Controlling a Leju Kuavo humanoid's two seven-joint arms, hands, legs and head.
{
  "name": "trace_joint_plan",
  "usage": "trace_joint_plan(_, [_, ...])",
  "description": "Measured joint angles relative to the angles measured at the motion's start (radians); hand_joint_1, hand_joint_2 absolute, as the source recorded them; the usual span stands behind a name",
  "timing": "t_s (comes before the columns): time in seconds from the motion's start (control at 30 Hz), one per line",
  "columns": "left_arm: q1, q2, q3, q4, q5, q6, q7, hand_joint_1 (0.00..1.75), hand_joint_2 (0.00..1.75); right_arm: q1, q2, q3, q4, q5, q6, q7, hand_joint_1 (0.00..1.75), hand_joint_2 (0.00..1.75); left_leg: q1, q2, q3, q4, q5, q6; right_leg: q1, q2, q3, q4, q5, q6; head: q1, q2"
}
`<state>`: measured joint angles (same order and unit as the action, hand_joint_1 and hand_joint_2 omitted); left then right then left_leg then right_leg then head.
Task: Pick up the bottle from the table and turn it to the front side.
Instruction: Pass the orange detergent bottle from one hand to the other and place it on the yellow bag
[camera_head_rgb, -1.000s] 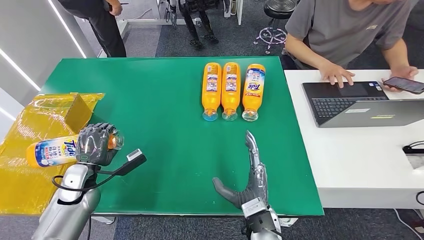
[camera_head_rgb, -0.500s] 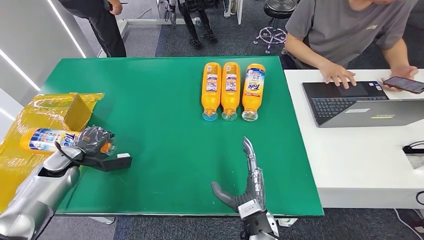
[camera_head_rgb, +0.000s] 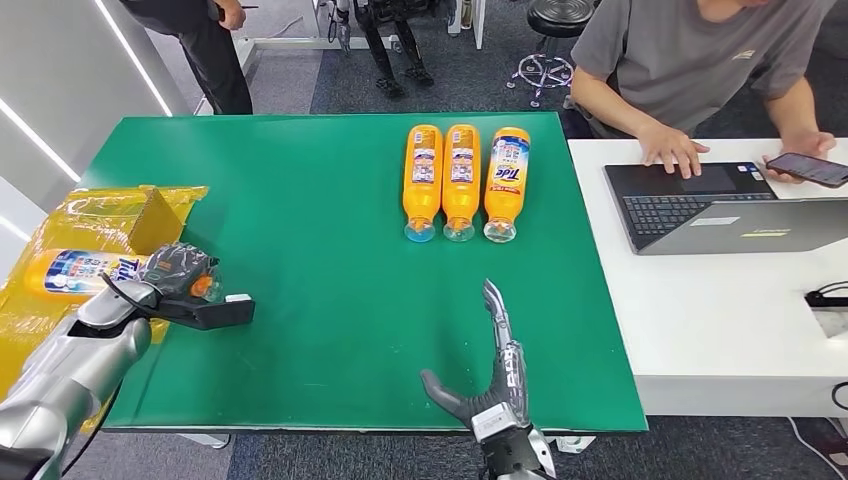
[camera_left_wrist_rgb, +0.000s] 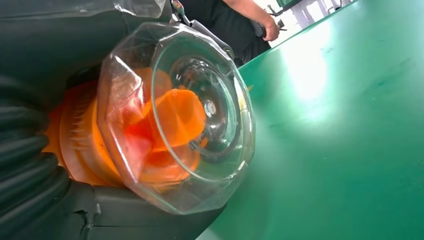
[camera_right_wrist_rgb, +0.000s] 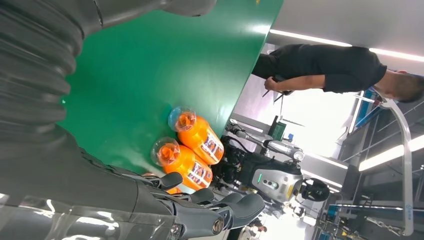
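Observation:
My left hand (camera_head_rgb: 172, 274) grips an orange Tide bottle (camera_head_rgb: 78, 272) near its clear cap, holding it on its side over the yellow box at the table's left edge. The left wrist view looks straight at that clear cap (camera_left_wrist_rgb: 190, 112) with the dark fingers (camera_left_wrist_rgb: 25, 165) wrapped behind it. Three more orange bottles (camera_head_rgb: 461, 180) lie side by side at the far middle of the green table (camera_head_rgb: 320, 220), caps toward me; two of them (camera_right_wrist_rgb: 192, 150) appear in the right wrist view. My right hand (camera_head_rgb: 490, 370) hovers open at the near edge, fingers straight.
A cardboard box wrapped in yellow tape covers the table's left edge. A white desk (camera_head_rgb: 700, 310) with a laptop (camera_head_rgb: 715, 208) stands to the right, where a seated person (camera_head_rgb: 690, 70) types and holds a phone. Another person (camera_head_rgb: 200, 40) stands at the far left.
My left arm has swung left and lowered, keeping the bottle over the yellow box. The right hand has drawn slightly back toward me.

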<state>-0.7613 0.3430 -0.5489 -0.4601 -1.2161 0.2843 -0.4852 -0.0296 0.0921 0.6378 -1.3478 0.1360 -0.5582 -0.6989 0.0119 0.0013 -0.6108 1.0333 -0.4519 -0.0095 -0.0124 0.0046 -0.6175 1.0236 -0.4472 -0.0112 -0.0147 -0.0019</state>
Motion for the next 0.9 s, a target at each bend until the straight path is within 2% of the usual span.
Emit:
trace_joint_plan(0.2, [0.001, -0.018, -0.003, 0.020, 0.023, 0.016, -0.026, 1.75, 1.75, -0.001, 0.008, -0.004, 0.008, 0.008, 0.004, 0.000, 0.00, 1.75, 0.000, 0.000, 0.000, 0.000, 0.000, 0.000, 0.000, 0.000, 0.000, 0.000, 0.000, 0.000, 0.000, 0.000])
trace_joint_plan(0.43, [0.002, -0.048, -0.016, 0.036, 0.022, -0.012, -0.027, 1.75, 1.75, -0.001, 0.017, -0.010, 0.010, 0.017, 0.005, 0.000, 0.00, 1.75, 0.000, 0.000, 0.000, 0.000, 0.000, 0.000, 0.000, 0.000, 0.000, 0.000, 0.000, 0.000, 0.000, 0.000])
trace_joint_plan(0.77, [0.008, -0.056, -0.020, 0.055, 0.026, -0.019, -0.026, 1.72, 1.75, 0.000, 0.019, -0.012, 0.012, 0.017, 0.008, 0.000, 0.00, 1.75, 0.000, 0.000, 0.000, 0.000, 0.000, 0.000, 0.000, 0.000, 0.000, 0.000, 0.000, 0.000, 0.000, 0.000])
trace_joint_plan(0.9, [0.011, -0.057, -0.020, 0.060, 0.028, -0.033, -0.023, 0.00, 1.75, -0.001, 0.019, -0.012, 0.012, 0.017, 0.016, 0.000, 0.00, 1.75, 0.000, 0.000, 0.000, 0.000, 0.000, 0.000, 0.000, 0.000, 0.000, 0.000, 0.000, 0.000, 0.000, 0.000])
